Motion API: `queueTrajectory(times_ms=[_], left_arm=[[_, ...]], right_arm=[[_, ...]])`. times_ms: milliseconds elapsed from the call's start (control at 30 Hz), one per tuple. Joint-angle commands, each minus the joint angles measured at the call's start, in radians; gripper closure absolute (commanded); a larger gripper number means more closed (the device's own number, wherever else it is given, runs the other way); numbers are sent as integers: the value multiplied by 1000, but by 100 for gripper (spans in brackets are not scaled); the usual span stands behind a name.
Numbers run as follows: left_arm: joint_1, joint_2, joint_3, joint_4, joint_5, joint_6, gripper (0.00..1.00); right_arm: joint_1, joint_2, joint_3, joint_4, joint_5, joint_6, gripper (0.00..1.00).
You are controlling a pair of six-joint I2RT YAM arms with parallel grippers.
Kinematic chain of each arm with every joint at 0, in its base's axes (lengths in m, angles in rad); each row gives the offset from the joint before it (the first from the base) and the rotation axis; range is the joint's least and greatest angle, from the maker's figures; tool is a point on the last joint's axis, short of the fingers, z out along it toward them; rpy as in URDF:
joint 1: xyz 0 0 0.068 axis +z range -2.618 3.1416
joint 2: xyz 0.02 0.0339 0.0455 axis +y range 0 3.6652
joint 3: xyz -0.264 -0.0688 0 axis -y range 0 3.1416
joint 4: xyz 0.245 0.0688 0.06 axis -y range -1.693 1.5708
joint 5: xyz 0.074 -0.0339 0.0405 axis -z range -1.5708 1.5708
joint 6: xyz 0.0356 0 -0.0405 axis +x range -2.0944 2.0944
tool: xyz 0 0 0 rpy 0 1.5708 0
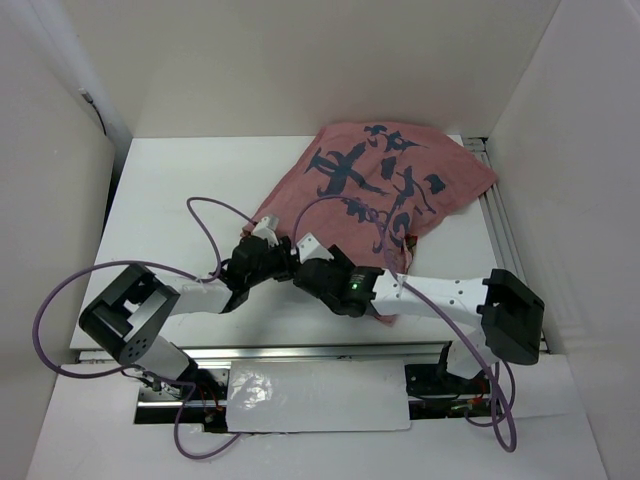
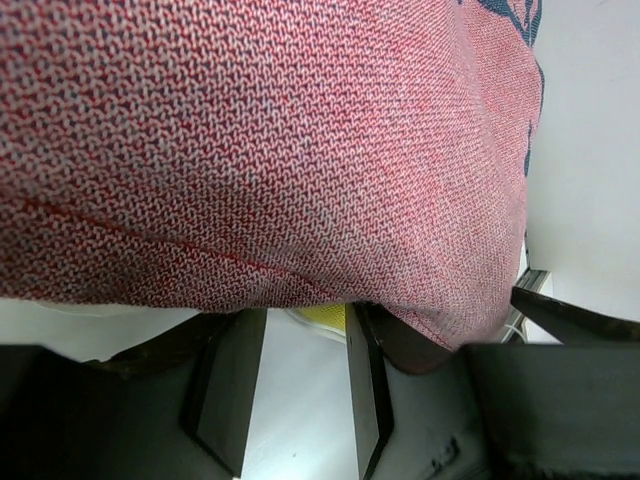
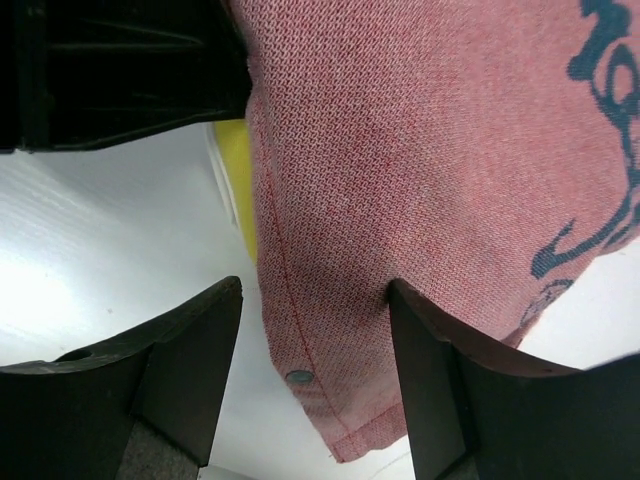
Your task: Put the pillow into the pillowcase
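Observation:
The pillowcase (image 1: 390,185) lies dull pink side up with dark blue marks at the back right of the table and bulges. Of the pillow, only a yellow edge shows, under the case's near hem in the left wrist view (image 2: 325,316) and the right wrist view (image 3: 235,180). My left gripper (image 1: 264,238) is open at the case's near left corner; in its own view (image 2: 300,325) the cloth (image 2: 300,150) drapes over its fingertips. My right gripper (image 1: 305,252) is open; in its own view (image 3: 312,340) it straddles the hem corner (image 3: 340,300), which has a snap button (image 3: 298,377).
White walls close in the table (image 1: 180,200) on the left, back and right. A metal rail (image 1: 500,230) runs along its right side. Purple cables (image 1: 205,225) loop over the left arm. A shiny plastic sheet (image 1: 320,395) lies at the front between the arm bases.

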Motion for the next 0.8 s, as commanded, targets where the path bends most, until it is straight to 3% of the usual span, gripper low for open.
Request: queueTrajectory(times_ms=[0, 67, 200, 267, 300, 467, 667, 767], left_arm=[[-2, -17, 25, 92, -40, 26, 51], [-2, -28, 12, 103, -40, 26, 51], [-2, -28, 22, 70, -50, 50, 50], [-2, -37, 22, 57, -50, 61, 49], [-2, -37, 22, 57, -50, 73, 49], [-2, -49, 31, 14, -14, 88, 41], [-24, -95, -76, 137, 12, 157, 22], [-33, -53, -77, 162, 23, 168, 20]], right_arm=[[11, 1, 18, 49, 129, 25, 35], [11, 10, 32, 39, 182, 38, 42], [-11, 29, 66, -7, 232, 72, 76], [-21, 29, 66, -32, 257, 98, 86], [-21, 29, 77, -32, 257, 98, 100], [-31, -34, 124, -32, 171, 118, 100], [-20, -144, 219, -23, -39, 157, 100], [-20, -200, 229, 9, -156, 157, 100]])
